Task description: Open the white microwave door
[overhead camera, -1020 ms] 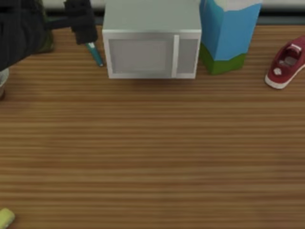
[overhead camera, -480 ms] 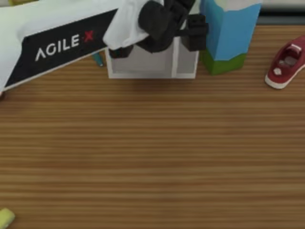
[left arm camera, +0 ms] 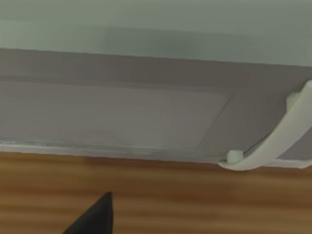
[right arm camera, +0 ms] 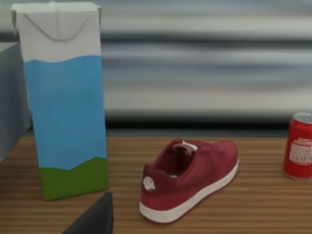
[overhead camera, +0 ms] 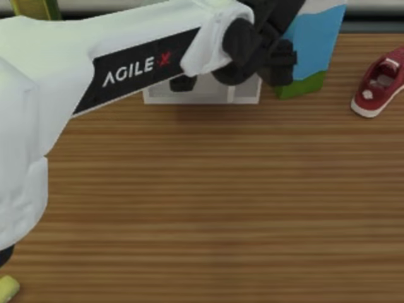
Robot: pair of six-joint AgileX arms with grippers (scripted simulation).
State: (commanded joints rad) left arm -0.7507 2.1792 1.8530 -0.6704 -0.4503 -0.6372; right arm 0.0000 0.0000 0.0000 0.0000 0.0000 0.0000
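From above, the left hand (overhead camera: pixel 278 60) hides the white-framed grey-windowed microwave door (left arm camera: pixel 117 117); its wrist view shows the curved silver handle (left arm camera: pixel 278 141) at three o'clock; finger spread: cannot tell

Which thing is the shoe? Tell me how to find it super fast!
Start at the tall blue, white and green carton near the table's back edge, then look toward the table's right side. The shoe lies there on the wood, between the carton and a red can. It is the only dark red thing with a white sole.

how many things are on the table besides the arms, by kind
microwave: 1
carton: 1
red shoe: 1
red can: 1
yellow thing at the table's near left corner: 1
teal thing beside the microwave: 1
olive-yellow thing at the table's back left corner: 1
total: at least 7
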